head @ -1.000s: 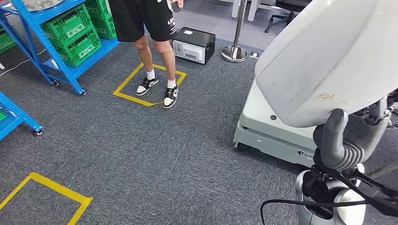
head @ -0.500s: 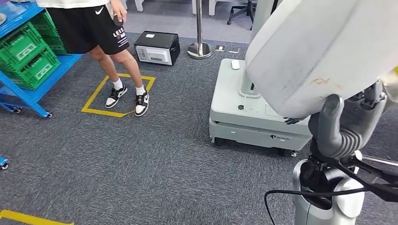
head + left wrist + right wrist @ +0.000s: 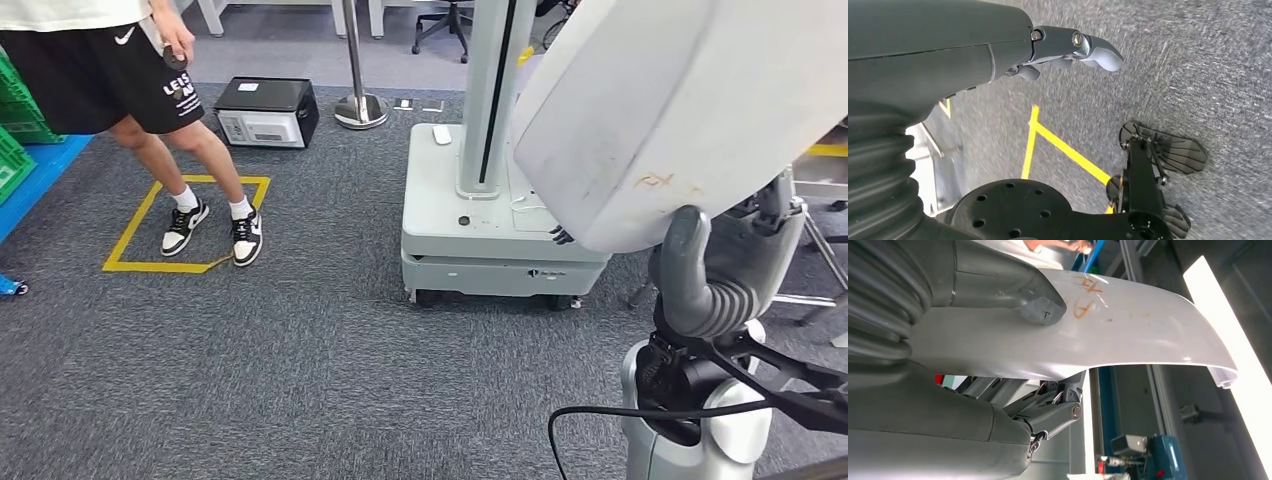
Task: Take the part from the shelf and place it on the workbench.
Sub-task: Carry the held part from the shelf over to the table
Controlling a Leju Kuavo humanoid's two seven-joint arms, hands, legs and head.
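White curved part (image 3: pixel 680 110) held up by the right robot hand (image 3: pixel 715 285), above the grey carpet.
Thumb (image 3: pixel 1040 307) pressed on the marked face, fingers (image 3: pixel 1053 415) under the opposite face, so the part is clamped between them. Left robot hand (image 3: pixel 1068 50) holds nothing, fingers loosely apart over the carpet (image 3: pixel 1198 75). Green crate (image 3: pixel 12 150) at the far left edge; contents cannot be made out. Grey wheeled base (image 3: pixel 480 230) near; person (image 3: pixel 150 90) by yellow tape square (image 3: pixel 135 230).

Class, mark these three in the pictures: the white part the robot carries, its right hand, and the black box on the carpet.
white part (image 3: pixel 680 90): head view, on its broad curved face.
right hand (image 3: pixel 712 285): head view, on its grey thumb under the part.
black box (image 3: pixel 266 111): head view, on its top.
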